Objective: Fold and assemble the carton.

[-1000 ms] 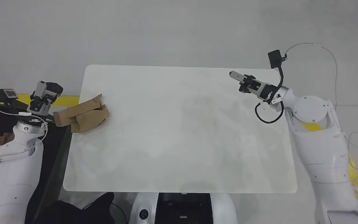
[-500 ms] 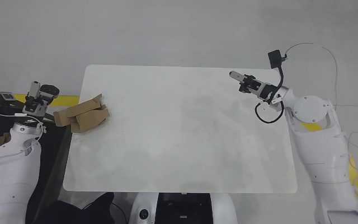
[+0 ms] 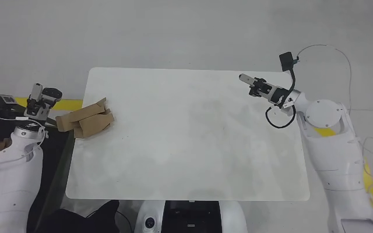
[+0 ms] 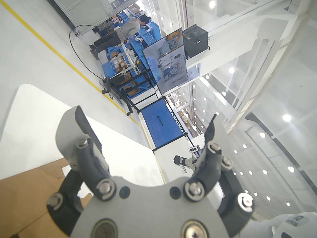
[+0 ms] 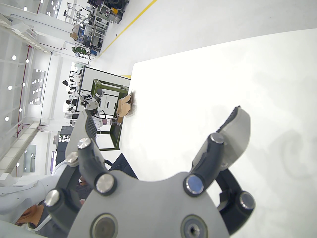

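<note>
A brown cardboard carton (image 3: 87, 120) is lying at the left edge of the white tabletop (image 3: 192, 145), partly overhanging it. The left tool (image 4: 145, 115) is hanging just off that edge beside the carton, spread apart. At the frame's upper right, the right tool (image 5: 161, 112) is hovering over the tabletop, likewise spread wide.

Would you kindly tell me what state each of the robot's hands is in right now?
Left hand: open, holding nothing.
Right hand: open, holding nothing.
</note>
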`<state>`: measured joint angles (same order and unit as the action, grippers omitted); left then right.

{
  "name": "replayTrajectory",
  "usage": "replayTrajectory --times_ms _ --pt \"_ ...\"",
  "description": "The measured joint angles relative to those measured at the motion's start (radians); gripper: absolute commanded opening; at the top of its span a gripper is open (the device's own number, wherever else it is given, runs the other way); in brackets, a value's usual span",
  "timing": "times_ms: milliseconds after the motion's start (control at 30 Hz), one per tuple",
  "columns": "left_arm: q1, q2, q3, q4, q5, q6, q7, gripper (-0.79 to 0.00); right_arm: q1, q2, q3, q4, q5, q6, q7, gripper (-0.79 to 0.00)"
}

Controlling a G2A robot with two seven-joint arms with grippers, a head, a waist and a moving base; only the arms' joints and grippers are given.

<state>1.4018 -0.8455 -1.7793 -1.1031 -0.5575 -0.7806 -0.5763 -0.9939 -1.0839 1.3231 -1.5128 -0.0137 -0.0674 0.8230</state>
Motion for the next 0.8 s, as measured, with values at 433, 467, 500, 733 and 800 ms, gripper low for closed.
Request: replayTrajectory --times_ms 433,467,500,733,800 --pt "-0.013 -0.004 -0.034 0.214 -0.093 0.105 -0.107 0.000 0.000 0.000 0.000 0.000 0.000 0.000 0.000 0.000" --pt "-0.021 -0.004 -0.036 0.240 -0.111 0.118 -0.132 0.000 0.000 0.000 0.000 0.000 0.000 0.000 0.000 0.000" --pt "-0.029 -0.004 -0.038 0.261 -0.125 0.127 -0.153 0.000 0.000 0.000 0.000 0.000 0.000 0.000 0.000 0.000" --pt "-0.105 -0.001 -0.036 0.435 -0.117 0.149 -0.237 0.000 0.000 0.000 0.000 0.000 0.000 0.000 0.000 0.000" --pt "-0.131 -0.001 -0.031 0.489 -0.106 0.154 -0.238 0.000 0.000 0.000 0.000 0.000 0.000 0.000 0.000 0.000"
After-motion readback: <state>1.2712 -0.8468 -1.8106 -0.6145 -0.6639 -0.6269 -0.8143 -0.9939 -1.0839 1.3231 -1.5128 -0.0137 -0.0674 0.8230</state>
